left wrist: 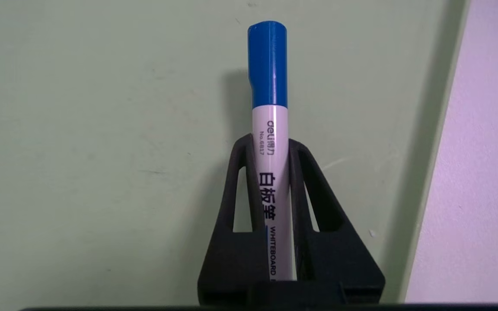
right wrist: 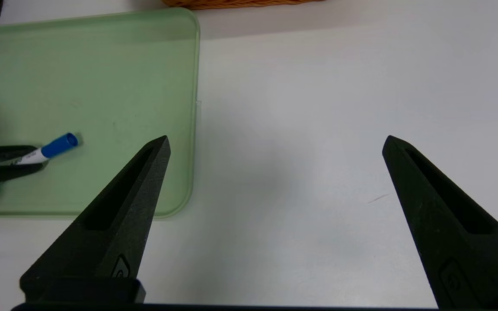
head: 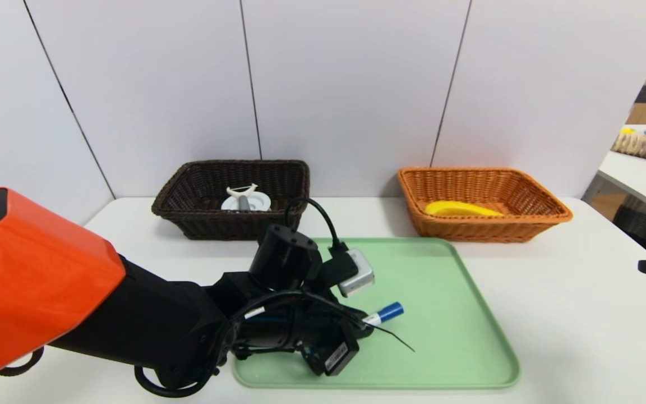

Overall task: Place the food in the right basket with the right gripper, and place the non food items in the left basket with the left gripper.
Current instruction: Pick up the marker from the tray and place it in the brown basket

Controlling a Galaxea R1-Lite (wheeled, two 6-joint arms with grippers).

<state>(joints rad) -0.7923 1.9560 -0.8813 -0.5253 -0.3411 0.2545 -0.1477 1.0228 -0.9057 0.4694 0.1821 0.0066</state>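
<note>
Marker: over the green tray, blue cap beyond my fingertips.
Long axis: runs lengthwise between my fingers; cap end points toward the robot's right and slightly away from the torso.
My left claw: closed onto the white barrel, a finger on each side.
My right claw: parked right of the tray, spread wide, holding nothing.

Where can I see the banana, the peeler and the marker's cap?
Banana (head: 458, 209): head view, on its yellow side.
Peeler (head: 244, 202): head view, on its handle.
Marker's cap (left wrist: 269, 65): left wrist view, mid-barrel.
</note>
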